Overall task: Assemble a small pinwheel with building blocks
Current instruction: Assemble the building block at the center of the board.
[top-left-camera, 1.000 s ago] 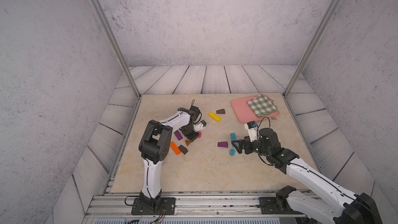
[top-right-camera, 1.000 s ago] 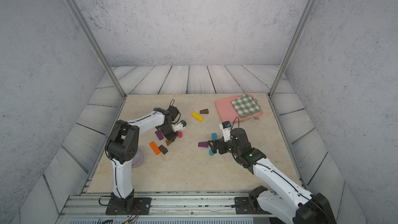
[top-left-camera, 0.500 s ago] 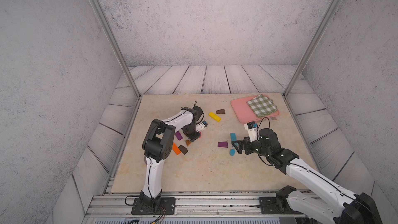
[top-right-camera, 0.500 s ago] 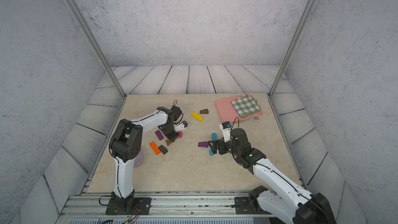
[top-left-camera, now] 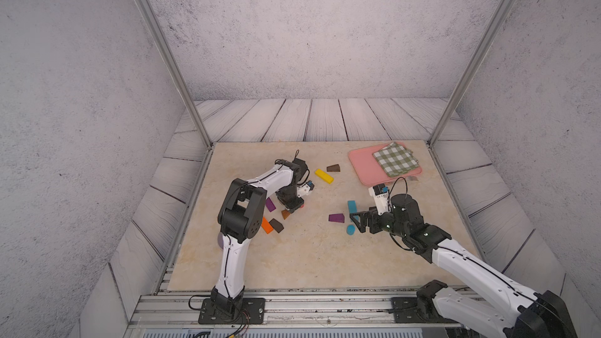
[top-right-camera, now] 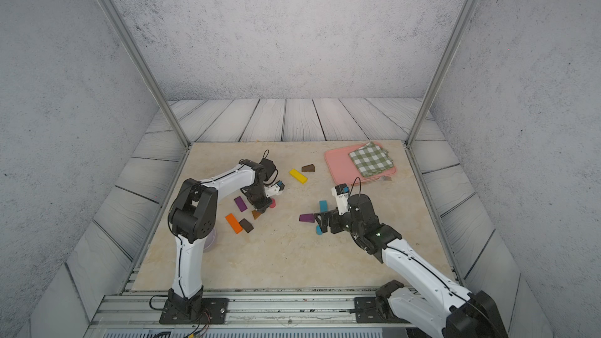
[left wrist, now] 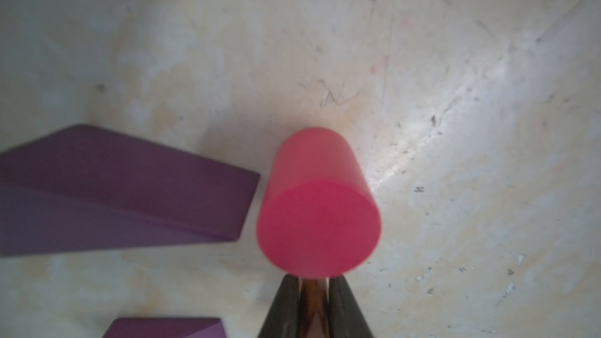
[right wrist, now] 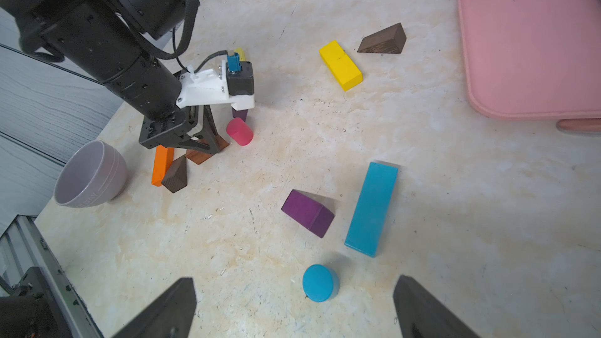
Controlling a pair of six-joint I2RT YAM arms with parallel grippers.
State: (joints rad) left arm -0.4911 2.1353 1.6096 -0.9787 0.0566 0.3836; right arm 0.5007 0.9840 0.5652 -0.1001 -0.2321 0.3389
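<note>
Moved slightly inward: left elbow (top-left-camera: 242,212). Left gripper (left wrist: 313,291) nearly closed, nipping red-brown wedge (right wrist: 200,157) beside pink cylinder (left wrist: 317,222), probable hub, just left of desk's middle. Right gripper (right wrist: 294,287) spread wide, empty, poised over blue cylinder (right wrist: 320,282), mid-desk.

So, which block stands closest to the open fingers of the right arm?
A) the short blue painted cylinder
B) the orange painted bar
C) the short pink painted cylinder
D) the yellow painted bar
A: in the right wrist view the short blue painted cylinder stands just ahead of the right arm's fingers, which are spread wide with nothing between them.
</note>
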